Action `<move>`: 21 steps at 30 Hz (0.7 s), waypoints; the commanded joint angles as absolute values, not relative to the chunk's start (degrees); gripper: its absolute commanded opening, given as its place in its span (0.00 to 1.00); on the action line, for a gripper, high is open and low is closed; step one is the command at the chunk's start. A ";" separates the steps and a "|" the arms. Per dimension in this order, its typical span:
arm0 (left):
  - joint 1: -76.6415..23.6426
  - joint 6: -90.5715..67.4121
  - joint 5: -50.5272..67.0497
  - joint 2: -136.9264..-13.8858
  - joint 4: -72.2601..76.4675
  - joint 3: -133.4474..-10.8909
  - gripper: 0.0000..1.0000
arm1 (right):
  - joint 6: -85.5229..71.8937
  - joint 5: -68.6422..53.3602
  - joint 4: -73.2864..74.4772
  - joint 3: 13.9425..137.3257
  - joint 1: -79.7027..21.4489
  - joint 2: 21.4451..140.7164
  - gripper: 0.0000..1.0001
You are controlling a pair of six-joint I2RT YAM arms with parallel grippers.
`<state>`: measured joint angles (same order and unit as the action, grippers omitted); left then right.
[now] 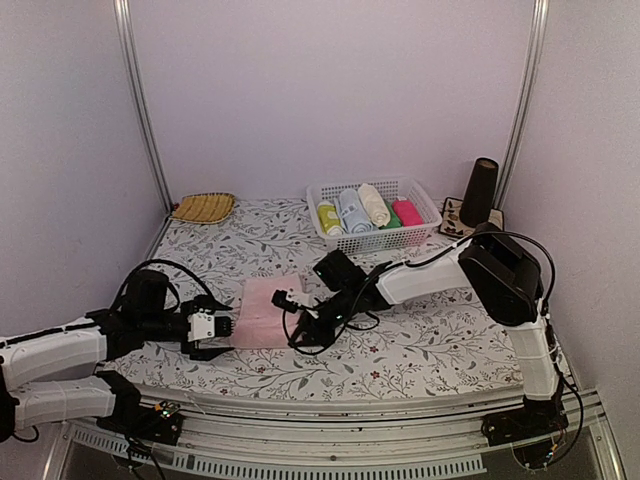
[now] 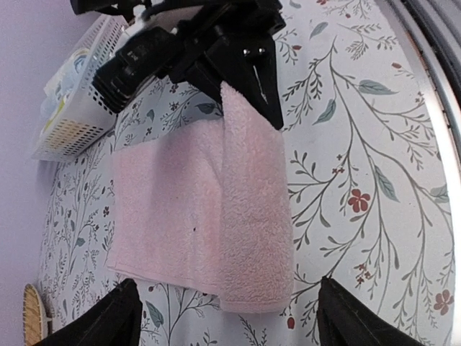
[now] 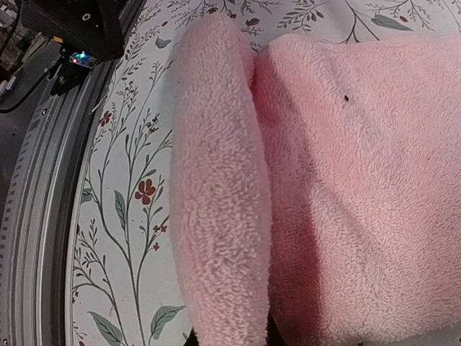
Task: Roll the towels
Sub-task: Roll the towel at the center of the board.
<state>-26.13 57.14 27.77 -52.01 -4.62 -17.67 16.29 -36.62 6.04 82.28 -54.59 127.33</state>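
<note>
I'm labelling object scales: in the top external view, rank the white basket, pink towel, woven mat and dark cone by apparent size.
1. white basket
2. pink towel
3. woven mat and dark cone: roughly alike, one wide and flat, one tall, so not ranked.

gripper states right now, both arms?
Left gripper: open, holding nothing.
Right gripper: shut on the pink towel, at its folded edge.
</note>
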 commanded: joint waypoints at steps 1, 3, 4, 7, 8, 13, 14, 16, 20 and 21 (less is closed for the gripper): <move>-29.38 59.64 22.33 -50.28 1.45 -15.24 0.84 | 11.20 -41.99 9.14 84.23 -54.23 129.31 0.06; -31.28 60.43 20.37 -50.10 3.29 -14.00 0.83 | 9.95 -43.35 10.28 84.96 -54.23 130.20 0.06; -32.41 60.88 19.22 -50.08 4.34 -13.37 0.83 | 9.28 -44.19 10.72 85.34 -54.15 130.70 0.06; -36.23 62.33 15.75 -50.74 7.76 -11.22 0.82 | 6.69 -46.59 11.76 86.37 -53.63 132.07 0.06; -37.29 62.84 14.68 -51.42 8.92 -10.62 0.82 | 5.71 -47.55 11.94 86.74 -53.40 132.48 0.07; -40.63 64.70 10.26 -55.87 14.31 -8.66 0.76 | 2.40 -50.39 12.65 87.53 -52.33 133.94 0.07; -41.17 65.03 9.60 -57.11 15.20 -8.38 0.75 | 1.68 -50.52 12.67 87.54 -52.07 134.02 0.07; -41.70 65.35 8.45 -58.75 16.87 -8.19 0.72 | 0.39 -51.74 12.74 87.54 -51.50 135.59 0.07; -42.04 64.54 6.73 -62.68 20.56 -8.71 0.70 | -1.58 -51.93 13.15 87.48 -51.21 136.51 0.07; -42.08 64.22 5.73 -64.00 21.68 -9.03 0.69 | -1.58 -52.00 13.30 87.45 -51.20 136.50 0.07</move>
